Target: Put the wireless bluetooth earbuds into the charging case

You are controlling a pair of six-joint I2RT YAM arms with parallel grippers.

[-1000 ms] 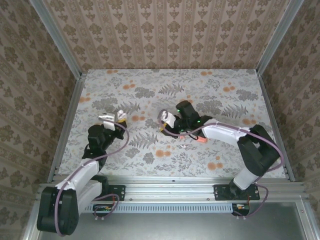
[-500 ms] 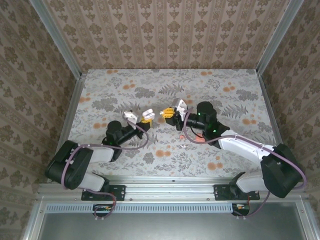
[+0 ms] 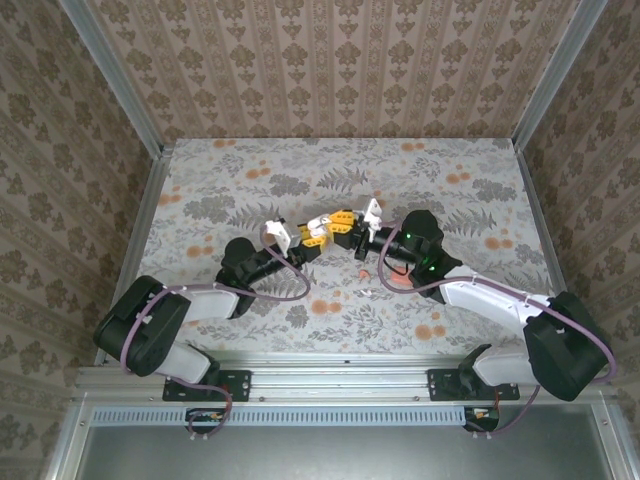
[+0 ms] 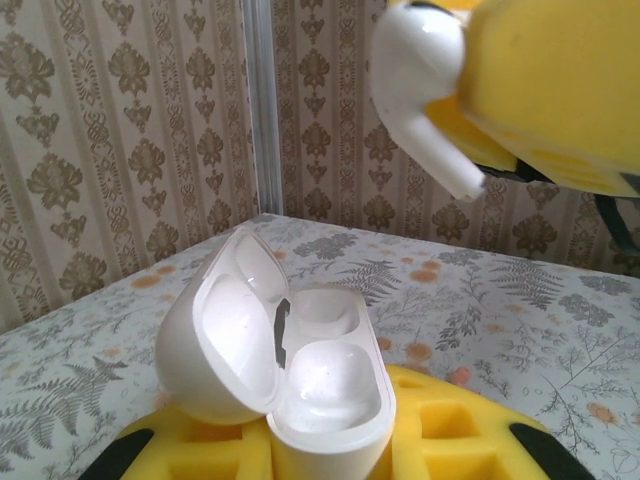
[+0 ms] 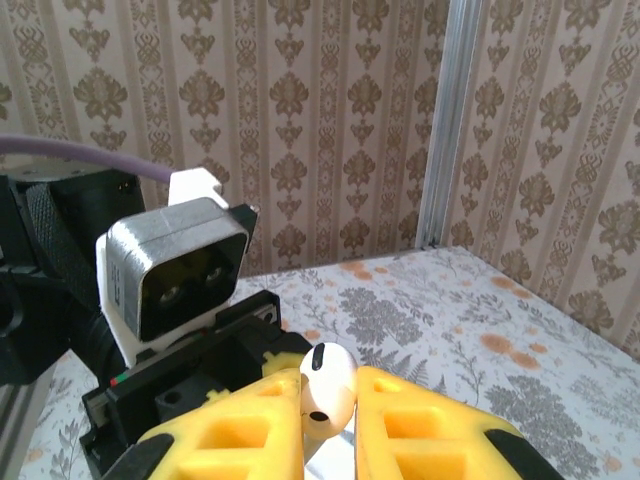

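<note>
Aloft — glossy white earbud (image 5: 327, 380), yellow foam pads (image 5: 425, 430), rounded open case (image 4: 315, 395).

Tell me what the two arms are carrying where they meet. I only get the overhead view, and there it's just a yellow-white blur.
Observer: The left fingers grip a white charging case with its lid flipped open.
Visitor: Is anything inside it?
Observer: No, both wells look empty.
Visitor: And the other arm?
Observer: The right fingers pinch one white earbud, its rounded head sticking out between them.
</note>
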